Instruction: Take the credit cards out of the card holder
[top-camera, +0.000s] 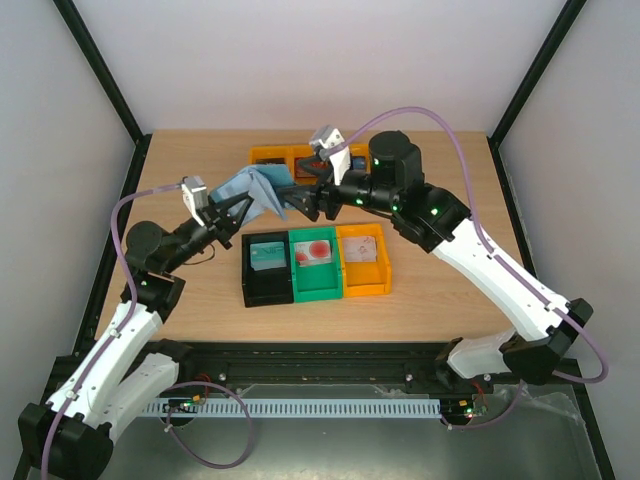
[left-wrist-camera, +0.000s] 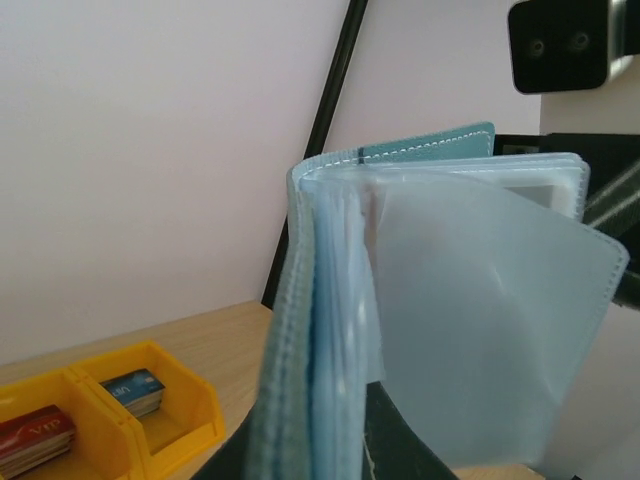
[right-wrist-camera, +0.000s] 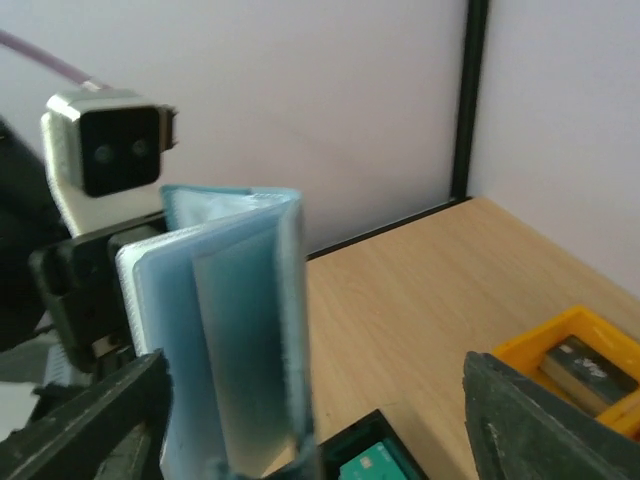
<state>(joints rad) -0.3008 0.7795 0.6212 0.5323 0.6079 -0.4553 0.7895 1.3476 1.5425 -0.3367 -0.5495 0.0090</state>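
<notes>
Desk: a wooden desk, with both arms fixed at its near edge.
Near bins: three small bins stand in a row near the middle of the desk, side by side and touching. The black bin is on the left, the green bin is in the middle and the orange bin is on the right.
Credit cards: the credit cards lie flat, one showing in each of the three bins. The one in the black bin is teal. The one in the green bin has red spots.
Left gripper: the left gripper reaches in from the left, just past the black bin. Its fingers are pinched on the pale blue side of the card holder.
Card holder: the card holder is held up off the desk, just past the row of bins and between the two grippers. It is open like a book. Its clear sleeves fan out, and I cannot tell if any card is inside.
Right gripper: the right gripper comes in from the right. Its fingers are spread wide, with the card holder standing between them, closer to one finger. It is not squeezing.
Far bins: the far orange bins sit by the middle of the far edge. Two of them hold stacks of cards, one stack red and one blue.
</notes>
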